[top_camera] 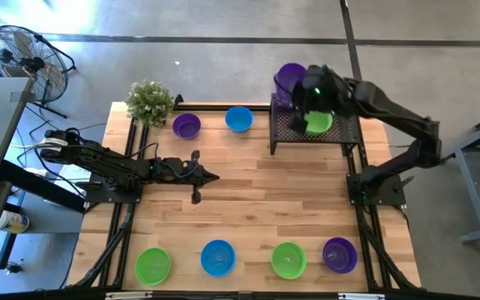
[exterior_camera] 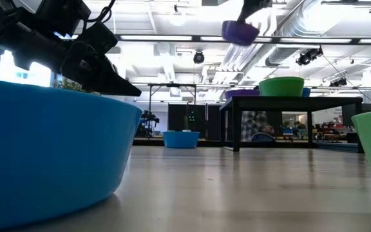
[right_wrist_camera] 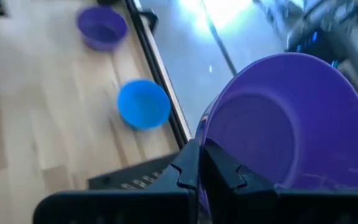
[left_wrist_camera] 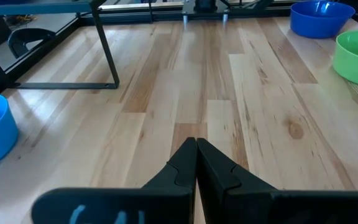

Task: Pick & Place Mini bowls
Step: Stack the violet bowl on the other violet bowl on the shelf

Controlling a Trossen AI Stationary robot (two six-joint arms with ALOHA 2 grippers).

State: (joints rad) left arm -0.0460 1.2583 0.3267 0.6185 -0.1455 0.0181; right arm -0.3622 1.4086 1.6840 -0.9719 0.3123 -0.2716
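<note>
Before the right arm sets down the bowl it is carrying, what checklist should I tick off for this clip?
1. Grip: right gripper pinches the rim of the purple bowl: ok.
2. Height: the bowl hangs clear above the black wire-mesh tray in the low view: ok.
3. Tray space: a green bowl already sits on the tray; whether free mesh remains beside it: cannot tell.
4. Bowl tilt: it is held tipped on its side, not level: not ok.
5. Left gripper shut, parked over mid-table, away from the tray: ok.

potted plant (top_camera: 149, 101) at table corner, black mesh tray (top_camera: 294, 132), floor fan (top_camera: 25, 54) beside wooden table (top_camera: 248, 208)
</note>
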